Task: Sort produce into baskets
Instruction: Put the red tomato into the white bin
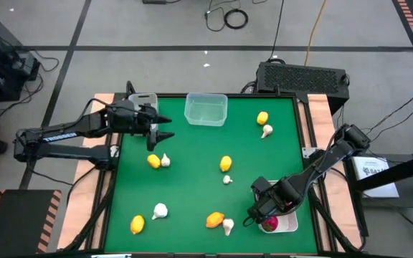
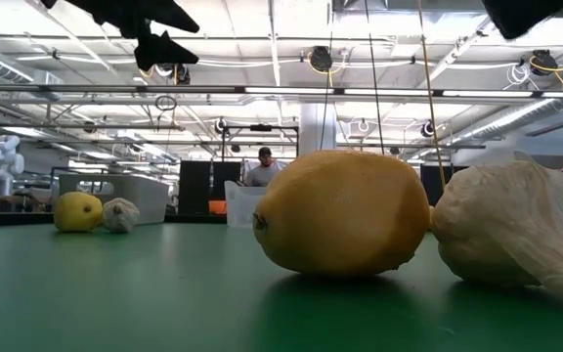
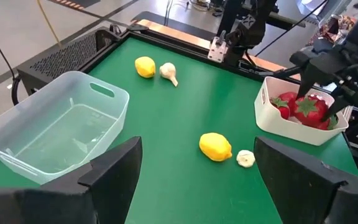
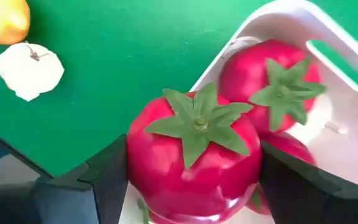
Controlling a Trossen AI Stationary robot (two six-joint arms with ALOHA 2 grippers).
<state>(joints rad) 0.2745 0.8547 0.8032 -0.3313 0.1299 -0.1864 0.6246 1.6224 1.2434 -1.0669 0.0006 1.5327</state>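
My right gripper (image 1: 259, 212) is over the white tray (image 1: 290, 225) at the near right, shut on a red fruit with a green top (image 4: 194, 158). Three more red fruits (image 4: 272, 78) lie in the tray under and beside it. My left gripper (image 1: 162, 126) is open and empty above the far left of the table, next to the grey bin (image 1: 140, 100). The clear tub (image 1: 206, 109) stands empty at the far edge. Lemons (image 1: 226, 163) and white garlic bulbs (image 1: 160, 211) lie scattered on the green mat. My right gripper pinches the red fruit by its two opposite round sides (image 4: 138, 168), one finger on each. The fingers come from above, straight down. The green top faces up toward the wrist. The fruit is over the tray's near-left corner; I cannot tell whether it rests on the fruits below.
A lemon (image 1: 215, 219) and a garlic bulb (image 1: 228, 226) lie just left of the tray. Another pair (image 1: 153, 160) lies near my left gripper, and one more (image 1: 262, 117) at the far right. A black box (image 1: 303, 77) stands behind the far edge.
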